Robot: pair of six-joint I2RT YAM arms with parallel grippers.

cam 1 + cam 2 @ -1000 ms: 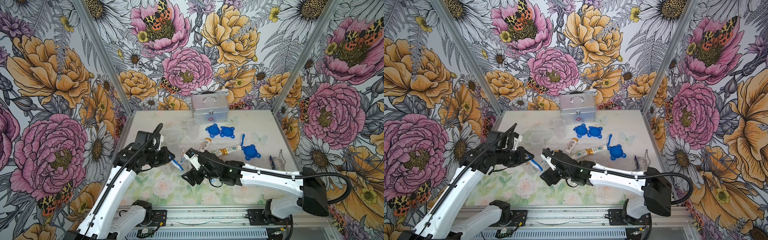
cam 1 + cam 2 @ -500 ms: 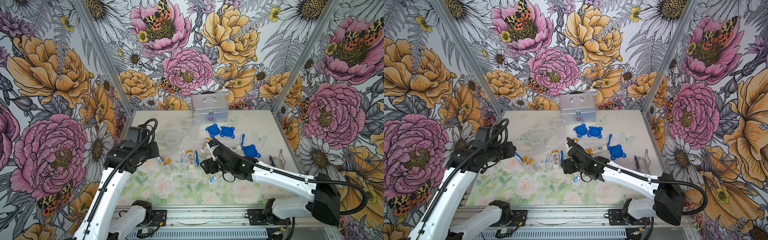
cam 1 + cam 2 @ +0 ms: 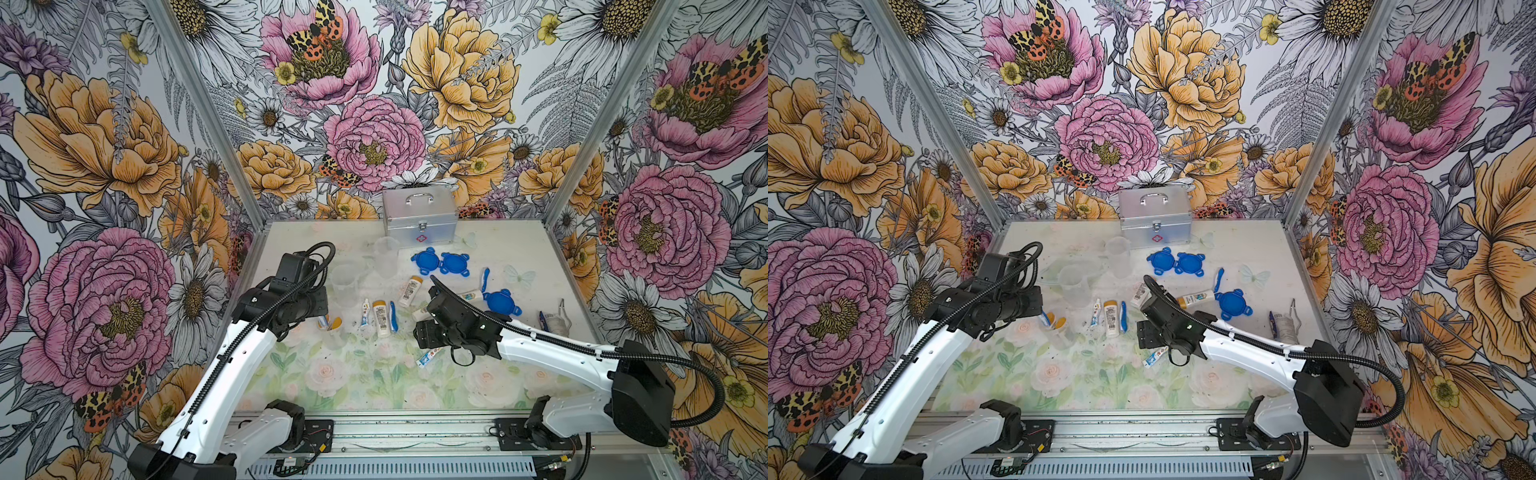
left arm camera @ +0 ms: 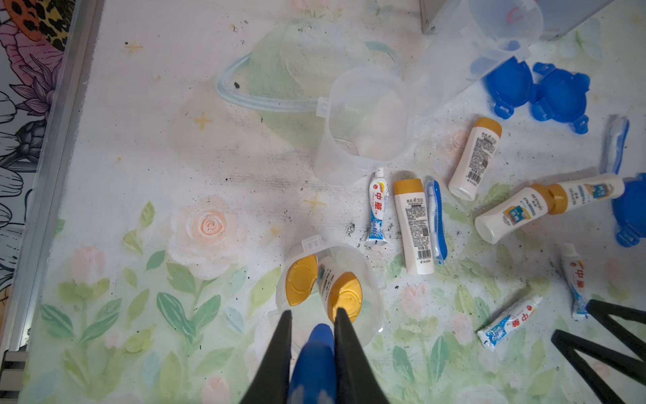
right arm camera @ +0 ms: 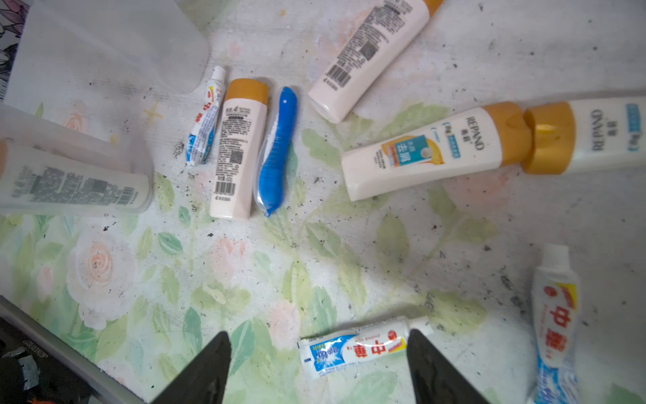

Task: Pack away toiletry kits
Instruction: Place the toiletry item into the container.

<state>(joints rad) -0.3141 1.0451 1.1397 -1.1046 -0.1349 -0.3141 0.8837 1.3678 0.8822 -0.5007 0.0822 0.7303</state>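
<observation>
Blue toothbrush (image 4: 311, 360) clamped in the left pincer (image 4: 313, 314) hangs over a clear cup (image 4: 370, 314) holding two orange-capped bottles (image 4: 301, 280), while the right pincer (image 5: 318, 335), jaws spread wide, hovers above a small tube (image 5: 353, 349) lying on the tabletop (image 4: 209, 157).

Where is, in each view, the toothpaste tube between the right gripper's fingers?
In a top view: tube by the right arm.
In a top view: likewise.
Left wrist: tube near black fingers.
Right wrist: tube between the fingers.
Landmark: bottle beside blue toothbrush.
</observation>
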